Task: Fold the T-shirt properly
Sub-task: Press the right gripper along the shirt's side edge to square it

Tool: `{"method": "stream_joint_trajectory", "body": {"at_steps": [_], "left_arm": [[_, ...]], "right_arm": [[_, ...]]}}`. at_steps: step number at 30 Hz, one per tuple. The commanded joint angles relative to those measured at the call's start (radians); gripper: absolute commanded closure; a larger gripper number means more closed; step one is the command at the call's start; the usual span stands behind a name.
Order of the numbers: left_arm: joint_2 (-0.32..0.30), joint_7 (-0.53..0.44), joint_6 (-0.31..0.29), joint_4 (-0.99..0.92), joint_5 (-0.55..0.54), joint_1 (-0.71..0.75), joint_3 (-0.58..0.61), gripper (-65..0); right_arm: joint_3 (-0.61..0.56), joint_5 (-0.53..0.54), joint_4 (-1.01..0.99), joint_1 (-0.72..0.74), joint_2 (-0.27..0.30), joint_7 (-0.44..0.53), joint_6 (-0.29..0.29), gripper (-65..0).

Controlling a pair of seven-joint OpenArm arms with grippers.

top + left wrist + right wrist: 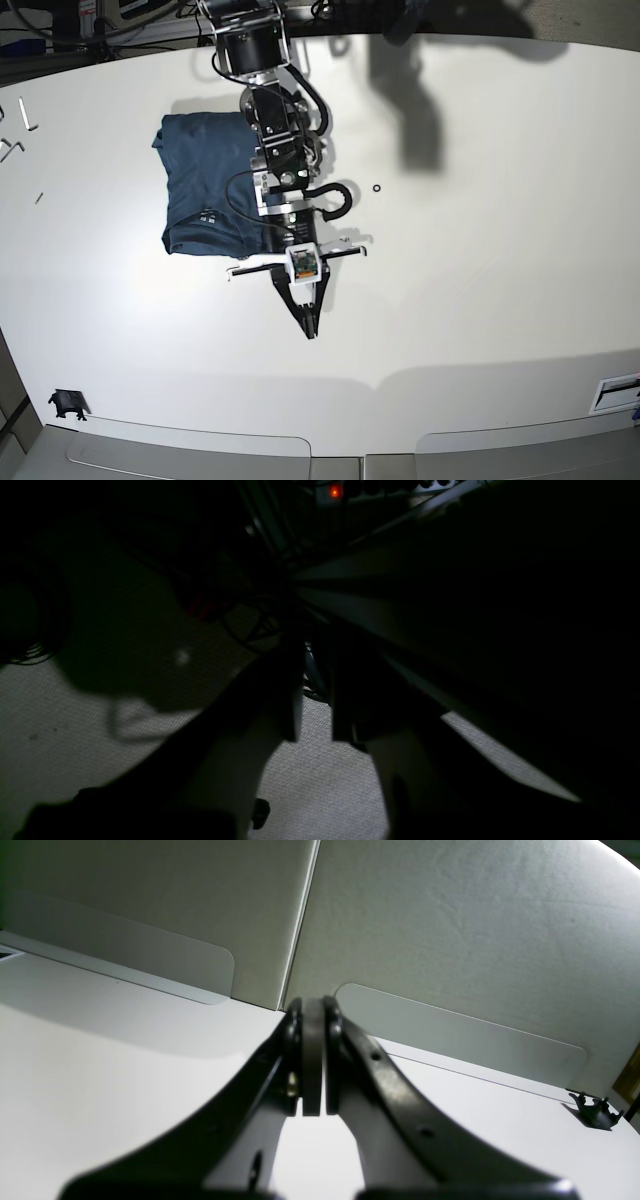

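The dark navy T-shirt [205,180] lies folded into a rough rectangle at the back left of the white table [480,280], its small neck label facing up. My right gripper [311,328] [313,1010] is shut with nothing in it and points toward the table's front, just past the shirt's front right corner; its arm crosses the shirt's right edge. My left gripper [316,695] appears only in the dark left wrist view, off the table and over grey carpet, with a narrow gap between its fingers and nothing held. The shirt does not show in either wrist view.
A small black ring [376,187] lies right of the arm. A black clip [66,403] [592,1110] sits at the front left corner. Metal bits [20,115] lie at the far left edge. Cables and a red-lit power strip [335,491] are on the floor.
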Motion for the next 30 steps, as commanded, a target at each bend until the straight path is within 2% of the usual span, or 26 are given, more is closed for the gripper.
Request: {"method": "stream_joint_trajectory", "body": {"at_steps": [1, 20, 23, 26, 30], "left_arm": [[0.005, -0.019, -0.011, 0.005, 0.004, 0.011, 0.002, -8.1], [0.005, -0.019, -0.011, 0.005, 0.004, 0.011, 0.002, -8.1], [0.006, -0.019, -0.011, 0.005, 0.005, 0.011, 0.002, -8.1], [0.006, -0.019, -0.011, 0.005, 0.005, 0.011, 0.002, -8.1], [0.006, -0.019, -0.011, 0.005, 0.004, 0.011, 0.002, -8.1]], "right_arm": [[-0.006, 0.0, 0.018, 0.023, -0.007, 0.031, -0.008, 0.0], [-0.008, 0.019, 0.018, 0.037, -0.007, 0.039, -0.008, 0.0], [-0.008, 0.12, 0.018, 0.036, -0.007, 0.039, -0.008, 0.0], [-0.006, 0.272, 0.018, 0.036, -0.007, 0.039, -0.007, 0.0], [-0.006, 0.401, 0.018, 0.036, -0.007, 0.039, -0.007, 0.0]]}}
